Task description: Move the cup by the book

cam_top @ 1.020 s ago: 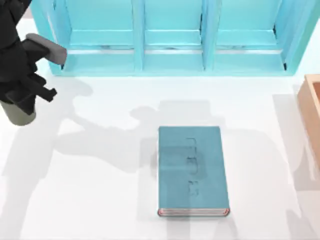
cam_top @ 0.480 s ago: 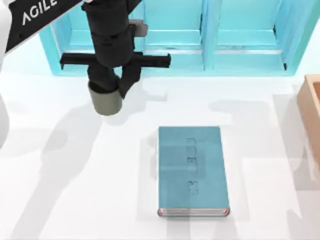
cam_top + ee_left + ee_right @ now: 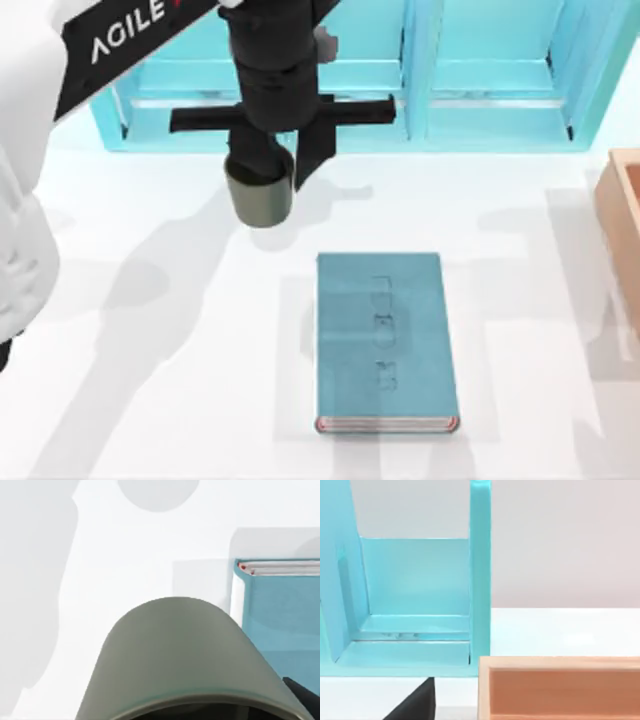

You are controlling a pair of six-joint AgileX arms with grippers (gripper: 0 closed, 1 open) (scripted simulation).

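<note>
The small olive-green cup (image 3: 260,200) hangs in the air behind and to the left of the book, with my left gripper (image 3: 275,170) shut on its rim. Its rounded wall (image 3: 175,655) looms large in the left wrist view. The teal-blue book (image 3: 385,340) lies flat at the table's middle, spine edge with pale pages toward the front; its corner (image 3: 285,610) appears in the left wrist view beside the cup. My right arm is parked off the table's right side.
A large cyan shelf unit (image 3: 350,70) runs along the back edge and also appears as the cyan shelf (image 3: 420,600) in the right wrist view. A wooden box (image 3: 625,220) stands at the right edge, the same wooden box (image 3: 560,687) close in the right wrist view.
My left gripper has carried the cup from the far left of the table toward the right, now close behind the book's left corner. The book has not moved.
</note>
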